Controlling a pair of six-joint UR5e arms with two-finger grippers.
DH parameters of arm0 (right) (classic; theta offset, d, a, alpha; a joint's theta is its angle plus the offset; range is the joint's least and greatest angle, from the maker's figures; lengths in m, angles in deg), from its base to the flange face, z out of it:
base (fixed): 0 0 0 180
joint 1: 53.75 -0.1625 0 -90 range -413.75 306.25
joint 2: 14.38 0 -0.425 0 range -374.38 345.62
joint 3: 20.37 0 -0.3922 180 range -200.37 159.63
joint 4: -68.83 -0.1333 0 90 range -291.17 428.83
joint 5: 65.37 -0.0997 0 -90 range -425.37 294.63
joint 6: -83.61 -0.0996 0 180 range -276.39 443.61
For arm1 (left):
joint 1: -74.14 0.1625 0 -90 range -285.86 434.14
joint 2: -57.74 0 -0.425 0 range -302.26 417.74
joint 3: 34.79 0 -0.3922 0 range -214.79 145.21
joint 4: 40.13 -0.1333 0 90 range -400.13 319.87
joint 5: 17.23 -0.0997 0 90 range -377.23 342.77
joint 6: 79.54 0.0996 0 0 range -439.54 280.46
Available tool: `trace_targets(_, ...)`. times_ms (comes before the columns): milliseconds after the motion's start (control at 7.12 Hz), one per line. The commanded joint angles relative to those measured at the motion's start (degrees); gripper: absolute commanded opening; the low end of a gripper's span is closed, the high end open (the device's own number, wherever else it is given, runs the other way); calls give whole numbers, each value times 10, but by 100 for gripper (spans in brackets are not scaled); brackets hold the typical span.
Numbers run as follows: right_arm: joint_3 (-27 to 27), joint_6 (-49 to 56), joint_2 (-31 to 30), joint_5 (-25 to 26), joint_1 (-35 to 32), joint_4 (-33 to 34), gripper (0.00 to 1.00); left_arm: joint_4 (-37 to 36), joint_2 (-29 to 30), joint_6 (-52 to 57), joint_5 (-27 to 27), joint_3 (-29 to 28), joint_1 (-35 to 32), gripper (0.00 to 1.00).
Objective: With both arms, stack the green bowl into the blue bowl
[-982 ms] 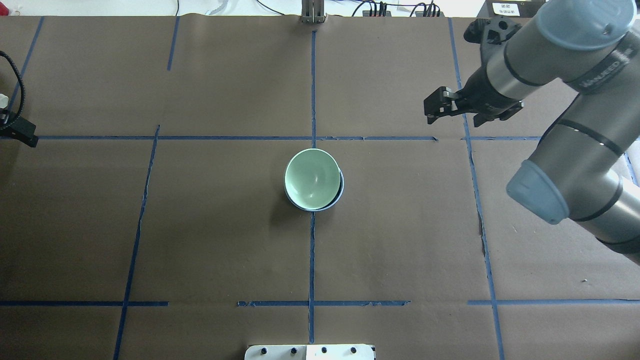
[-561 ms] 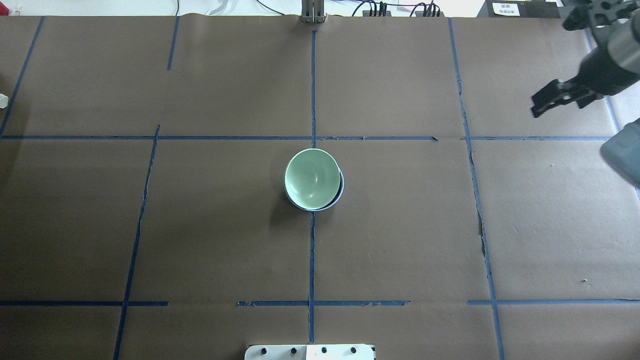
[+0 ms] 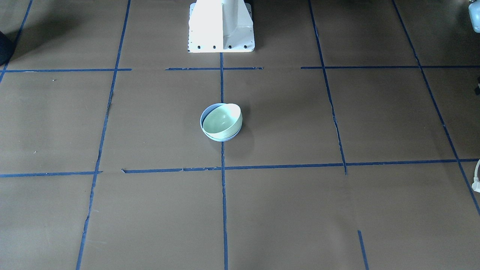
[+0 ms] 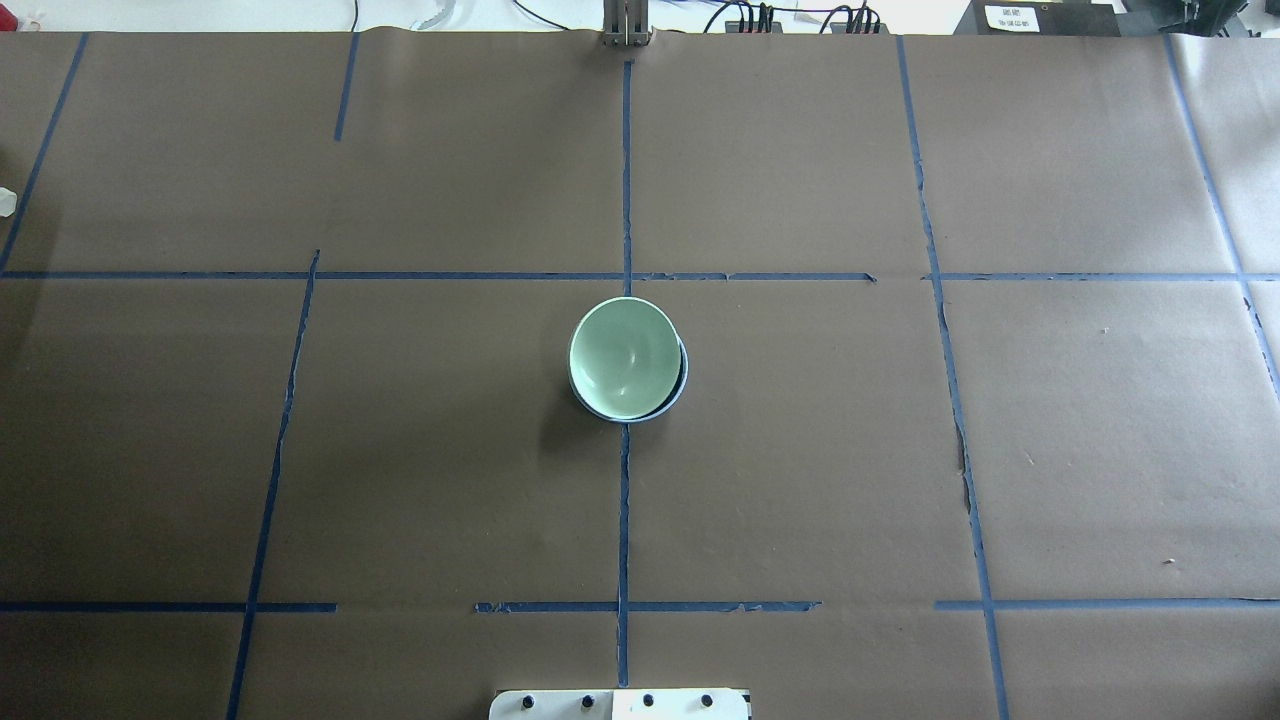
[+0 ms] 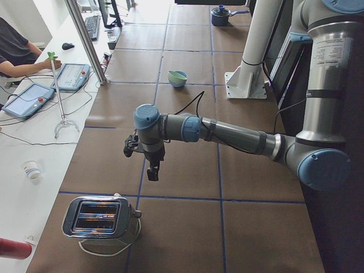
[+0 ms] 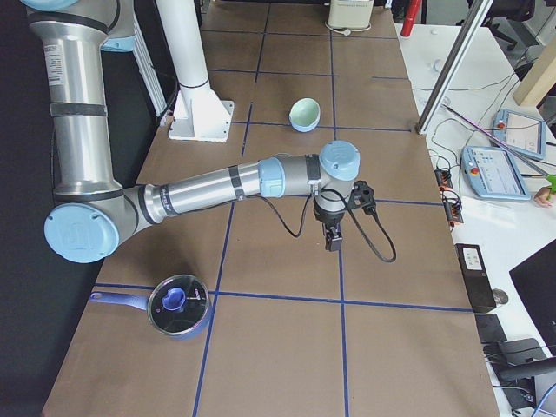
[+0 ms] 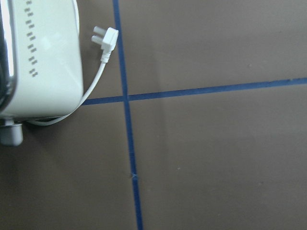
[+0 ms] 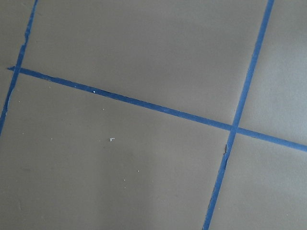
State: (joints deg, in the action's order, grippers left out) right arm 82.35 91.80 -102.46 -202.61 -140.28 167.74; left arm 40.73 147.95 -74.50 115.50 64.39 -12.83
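Observation:
The green bowl [image 4: 622, 358] sits nested, slightly tilted, inside the blue bowl [image 4: 645, 417] at the table's centre; the green bowl [image 3: 221, 119] and the blue bowl's rim [image 3: 203, 119] also show in the front view. Both arms are pulled away from the bowls. My left gripper [image 5: 153, 172] hangs over the table near the toaster, seen only in the left side view. My right gripper [image 6: 334, 241] hangs over the table's other end, seen only in the right side view. I cannot tell whether either is open or shut. Neither holds anything that I can see.
A silver toaster [image 5: 100, 218] with a white cord and plug [image 7: 106, 38] stands at the left end. A blue pot with a glass lid [image 6: 179, 306] stands at the right end. The white pedestal base [image 3: 221, 26] is at the robot's side.
My right arm has swung away to the right and left the overhead view. The left arm's part at the left edge has gone too. The bowls have not moved.

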Motion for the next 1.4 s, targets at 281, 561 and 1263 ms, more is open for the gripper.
trace_targets(281, -37, 15, -30, -13, -29, -1, 100, 3, -9, 51, 35, -61, -35, 100)
trace_targets(561, -82, 17, -34, -15, -52, -2, 100, 6, -19, 51, 33, -63, -50, 100)
trace_targets(1263, -95, 19, -46, 8, -73, -14, 100, 17, -35, 52, 29, -58, -49, 100)
